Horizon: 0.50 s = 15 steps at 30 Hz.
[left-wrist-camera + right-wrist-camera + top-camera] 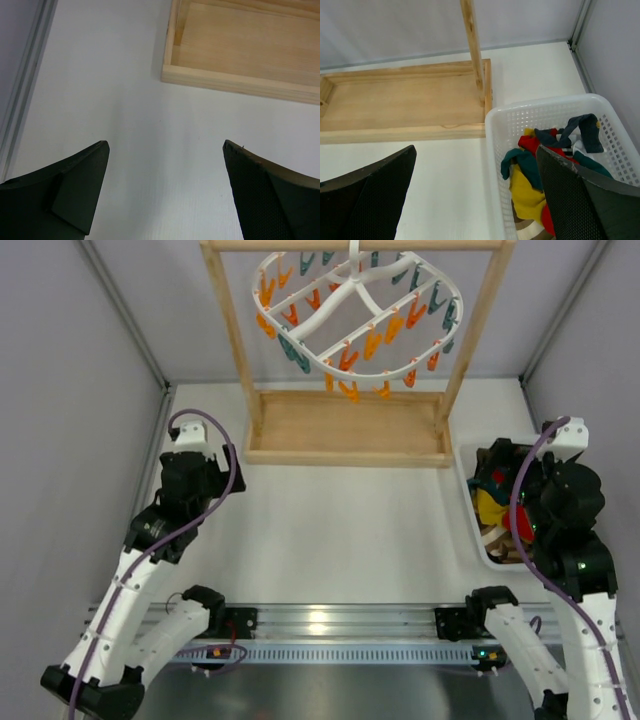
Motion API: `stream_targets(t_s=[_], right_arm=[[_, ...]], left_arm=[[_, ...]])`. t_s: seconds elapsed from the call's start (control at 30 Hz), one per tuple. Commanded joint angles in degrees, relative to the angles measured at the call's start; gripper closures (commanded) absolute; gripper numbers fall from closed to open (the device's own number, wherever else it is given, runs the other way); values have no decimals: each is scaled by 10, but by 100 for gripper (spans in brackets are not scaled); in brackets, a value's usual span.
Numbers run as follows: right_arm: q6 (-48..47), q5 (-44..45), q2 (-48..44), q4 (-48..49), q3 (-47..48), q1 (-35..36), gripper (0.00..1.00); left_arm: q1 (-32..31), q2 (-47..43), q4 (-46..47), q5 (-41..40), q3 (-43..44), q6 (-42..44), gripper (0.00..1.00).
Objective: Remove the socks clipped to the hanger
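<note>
The hanger (352, 292), a white oval ring fringed with orange and teal clips, hangs from the wooden stand at the back; I see no sock on its clips. The socks (527, 187) lie heaped in a white basket (520, 107): teal, mustard yellow, red and dark ones. They also show in the top view (490, 502) at the right. My right gripper (476, 148) is open and empty, hovering over the basket's left rim. My left gripper (165, 145) is open and empty above bare table, left of the stand's base.
The wooden stand's tray base (345, 425) sits at the back centre, with upright posts (472, 45) on both sides; its near corner shows in the left wrist view (240, 50). Grey walls close the left, right and back. The basket (472, 520) stands by the right wall.
</note>
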Motion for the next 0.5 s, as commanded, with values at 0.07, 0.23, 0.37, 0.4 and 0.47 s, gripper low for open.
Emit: stream_targets(t_s=[0.07,0.23,0.37,0.4,0.47], right_arm=[[-12,-27,-26,-59,-1,5,1],[-22,-27,-67,-90,-5,7,0],[-39,-10,-84,-118,-2,13,0],[-42,-5,-88,-122,-2,17,1],[-48,6,-94,-128,6,29,1]], left_arm=[[12,-91,40,25,-41,8,1],[11,-189,39,25,-76,27,1],[11,-206,13,41,-66,35,1],[11,-204,6,45,-61,37,1],[11,-197,-18,54,-42,41,1]])
